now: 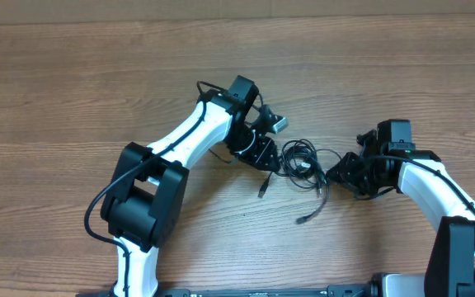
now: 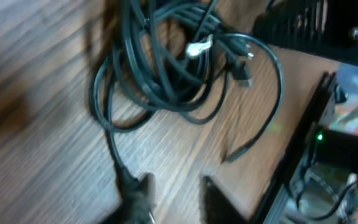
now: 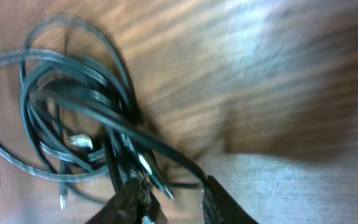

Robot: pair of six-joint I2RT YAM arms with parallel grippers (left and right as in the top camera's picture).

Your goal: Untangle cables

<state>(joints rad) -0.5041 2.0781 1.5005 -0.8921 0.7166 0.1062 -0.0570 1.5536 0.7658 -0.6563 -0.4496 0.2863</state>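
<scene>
The cables (image 1: 300, 157) lie as a tangled bundle of thin black loops on the wooden table, between my two grippers. Two loose plug ends trail toward the front (image 1: 263, 189) (image 1: 304, 219). My left gripper (image 1: 262, 155) sits at the bundle's left edge. In the left wrist view the gripper (image 2: 176, 194) is open, and one strand of the cables (image 2: 160, 68) runs down to its left finger. My right gripper (image 1: 341, 172) is at the bundle's right edge. In the right wrist view it (image 3: 173, 194) is open, with strands and silver-tipped plugs of the cables (image 3: 73, 106) lying between its fingers.
The table's front edge (image 2: 291, 168) shows in the left wrist view, with dark equipment and a green light beyond it. The right arm's black body (image 2: 316, 25) is at that view's top right. Thicker black cords run along both arms.
</scene>
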